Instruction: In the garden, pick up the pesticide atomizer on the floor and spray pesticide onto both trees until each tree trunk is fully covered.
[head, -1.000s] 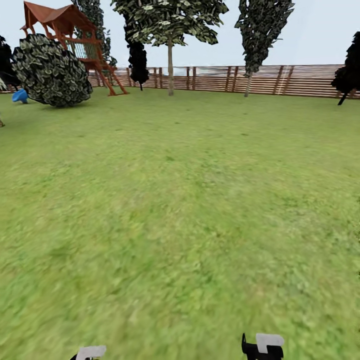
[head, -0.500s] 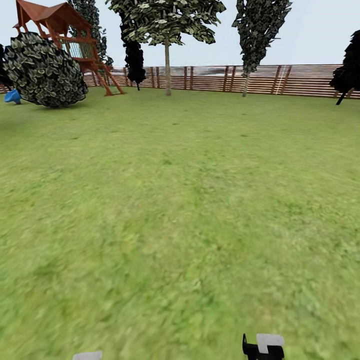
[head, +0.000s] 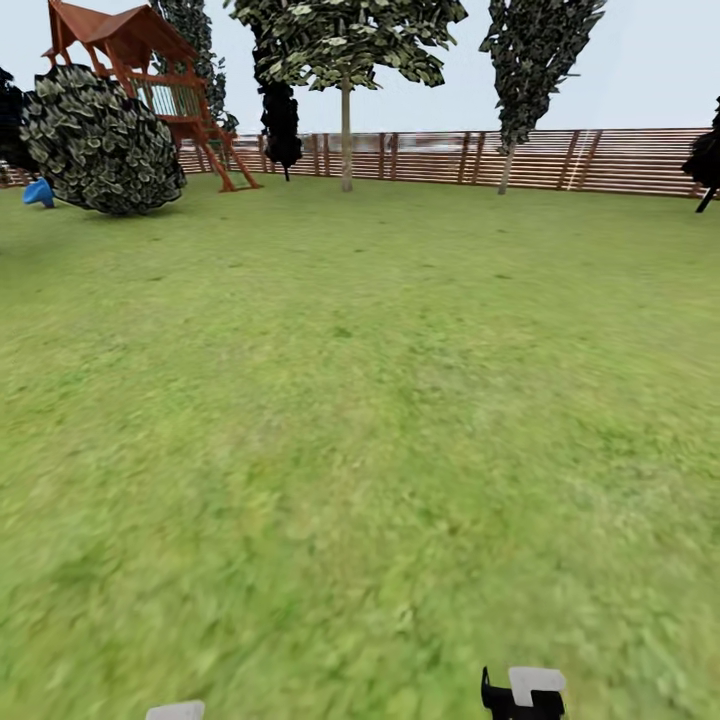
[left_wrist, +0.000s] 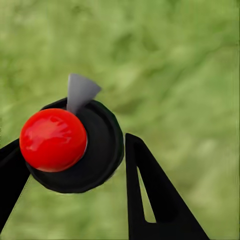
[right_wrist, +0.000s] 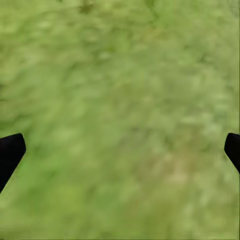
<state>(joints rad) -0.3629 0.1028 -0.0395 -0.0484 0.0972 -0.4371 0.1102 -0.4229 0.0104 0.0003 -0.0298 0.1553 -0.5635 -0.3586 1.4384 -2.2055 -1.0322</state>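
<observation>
- Already the pesticide atomizer (left_wrist: 70, 145) is off the ground: in the left wrist view its red knob and black body with a grey nozzle sit between the black fingers (left_wrist: 150, 195) of the left gripper (left_wrist: 75, 175), which is clamped on it.
- In the right wrist view the right gripper (right_wrist: 120, 150) shows two fingertips at the far edges of the frame, spread wide apart over bare grass, holding nothing.
- So the pick-up looks done; judging by the views, spraying has not begun, since both trunks stand far off.
- In the head view the broad-crowned tree (head: 345, 50) stands at upper centre with its thin bare trunk (head: 346, 140) before the wooden fence (head: 600, 160); a second, narrower tree (head: 535, 50) rises to its right, upper right of the frame.
- A wooden playhouse (head: 140, 70) and a round leafy bush (head: 100, 140) fill the upper left; lawn (head: 360, 420) covers the rest.
- Against half a second ago, the whole scene has slid slightly rightward and the fence line sits at about the same height, so the camera has turned a bit left; the things themselves have not moved.
</observation>
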